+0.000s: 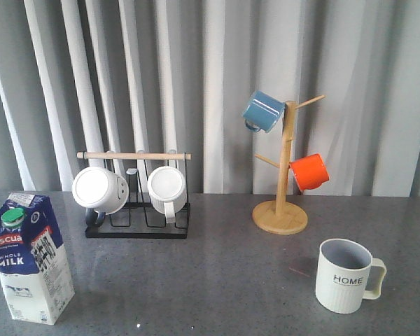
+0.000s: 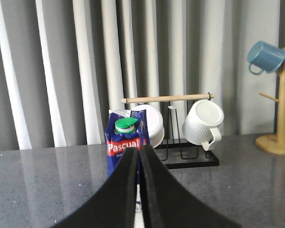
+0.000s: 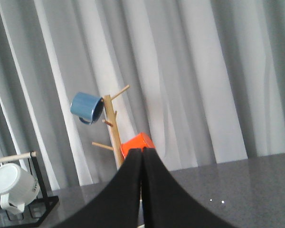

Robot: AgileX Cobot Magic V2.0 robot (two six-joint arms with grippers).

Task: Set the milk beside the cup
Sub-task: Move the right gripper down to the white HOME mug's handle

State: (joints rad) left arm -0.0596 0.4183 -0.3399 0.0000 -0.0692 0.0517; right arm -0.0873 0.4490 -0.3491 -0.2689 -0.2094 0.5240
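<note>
The milk (image 1: 29,259) is a tall blue-and-white carton with a green cap, standing upright at the table's front left. In the left wrist view the milk (image 2: 124,137) stands straight beyond my left gripper (image 2: 138,151), which is shut with nothing between its fingers and apart from the carton. The cup (image 1: 346,275), an off-white mug marked "HOME", stands at the front right with its handle to the right. My right gripper (image 3: 143,152) is shut and empty. Neither gripper shows in the front view. The cup is out of sight in the left wrist view and mostly hidden behind the gripper in the right one.
A black wire rack (image 1: 136,225) with a wooden bar holds two white mugs (image 1: 100,190) at the back left. A wooden mug tree (image 1: 283,203) at the back right carries a blue mug (image 1: 263,110) and an orange mug (image 1: 310,171). Grey curtains hang behind.
</note>
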